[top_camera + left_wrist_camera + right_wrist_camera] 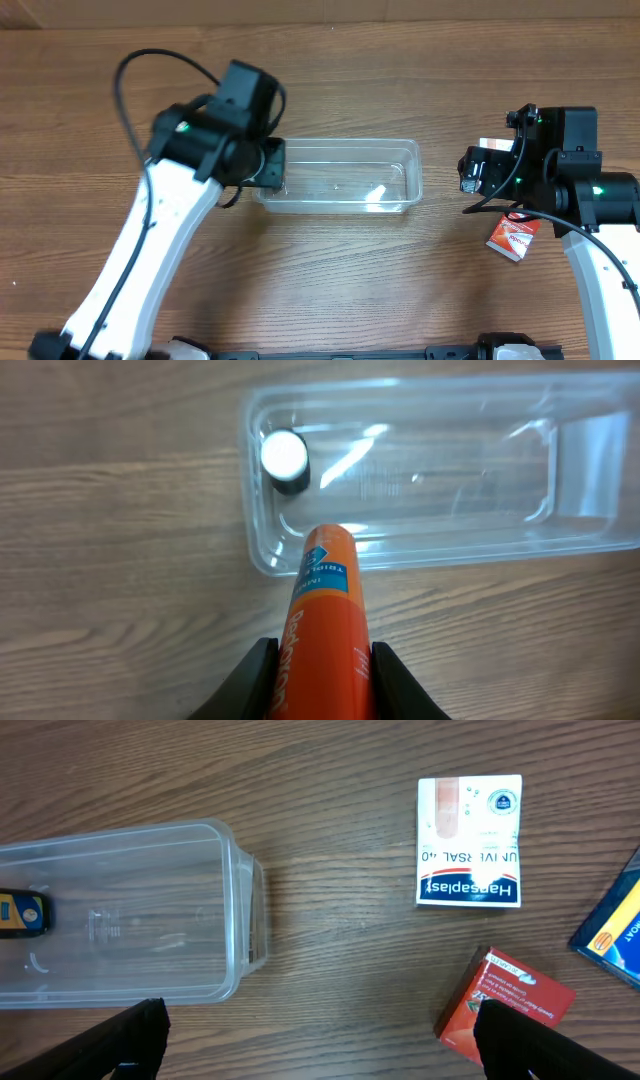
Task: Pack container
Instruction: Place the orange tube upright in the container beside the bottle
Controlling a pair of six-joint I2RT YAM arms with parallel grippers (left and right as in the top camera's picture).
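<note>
The container (413,170) lies lengthwise in the middle of the wooden surface (330,290), between the two arms. The left jaws are at its left end, clamped on an orange tube (322,590) whose tip reaches over the container's rim. Inside, at that left end, sits a small dark bottle with a white cap (285,458). The right jaws hang wide apart and hold nothing, right of the container. Near them lie a white plaster box (470,840), a red box (505,1010) and a blue and yellow pack (615,935).
</note>
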